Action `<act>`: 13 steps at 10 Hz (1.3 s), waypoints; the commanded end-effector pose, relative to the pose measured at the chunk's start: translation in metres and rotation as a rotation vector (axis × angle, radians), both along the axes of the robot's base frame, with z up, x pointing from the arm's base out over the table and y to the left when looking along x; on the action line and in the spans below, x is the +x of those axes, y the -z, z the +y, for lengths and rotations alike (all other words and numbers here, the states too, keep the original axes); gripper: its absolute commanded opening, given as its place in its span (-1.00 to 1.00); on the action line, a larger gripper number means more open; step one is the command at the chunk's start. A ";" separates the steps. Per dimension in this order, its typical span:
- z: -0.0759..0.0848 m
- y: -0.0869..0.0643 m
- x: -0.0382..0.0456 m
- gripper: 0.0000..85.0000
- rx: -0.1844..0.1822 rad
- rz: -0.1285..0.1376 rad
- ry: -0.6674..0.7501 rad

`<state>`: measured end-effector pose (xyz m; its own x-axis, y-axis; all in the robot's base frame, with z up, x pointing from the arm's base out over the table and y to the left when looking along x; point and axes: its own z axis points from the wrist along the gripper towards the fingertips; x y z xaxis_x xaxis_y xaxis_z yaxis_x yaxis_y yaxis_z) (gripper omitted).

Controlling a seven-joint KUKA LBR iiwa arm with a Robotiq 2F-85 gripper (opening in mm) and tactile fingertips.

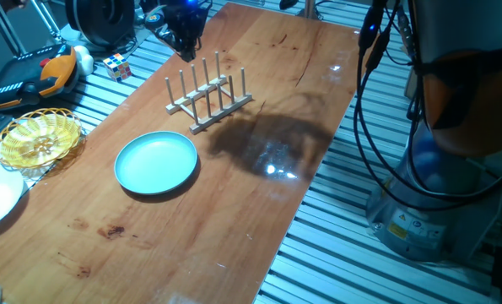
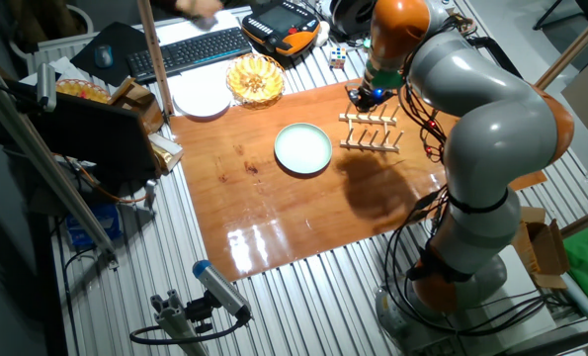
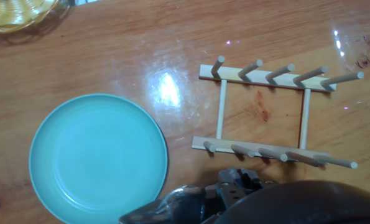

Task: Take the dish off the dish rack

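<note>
Jaws of the dark two-finger gripper (image 1: 183,38) cannot be judged: the fingers are not shown clearly in any view, and nothing is seen held between them. The gripper is hung above the far edge of the table, just behind the small light wooden dish rack (image 1: 209,91).

The round, shallow, light turquoise dish (image 1: 156,162) is found lying flat on the brown wooden table (image 1: 259,211), beside the rack and not touching it, on the side of the rack toward the yellow woven basket (image 1: 38,137). No peg of the rack is occupied.

The dish is judged to be light and stiff, probably of plastic or glazed ware. Its surface is smooth and a little glossy, so some slipping between the fingers is to be expected. As it lies flat, only the low raised rim can be taken, one finger inside and one outside.

The rack is made of two thin rails joined by two crossbars, with slim dowel pegs in rows. It is judged very light and easy to push.

The table is lacquered and reflects the lamps.
</note>
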<state>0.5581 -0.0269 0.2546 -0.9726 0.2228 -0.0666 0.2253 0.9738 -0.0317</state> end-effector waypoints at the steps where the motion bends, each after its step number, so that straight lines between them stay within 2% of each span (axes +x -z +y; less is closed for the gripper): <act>1: 0.000 -0.001 -0.0020 -0.98 0.001 0.002 -0.004; 5: 0.000 -0.003 -0.0053 -0.98 -0.004 0.005 -0.019; 7: 0.000 -0.003 -0.0058 -0.98 0.000 0.017 -0.022; 13: -0.001 -0.001 -0.0067 -0.98 -0.001 0.019 -0.029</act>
<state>0.5514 -0.0282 0.2559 -0.9798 0.1939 -0.0487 0.1958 0.9799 -0.0371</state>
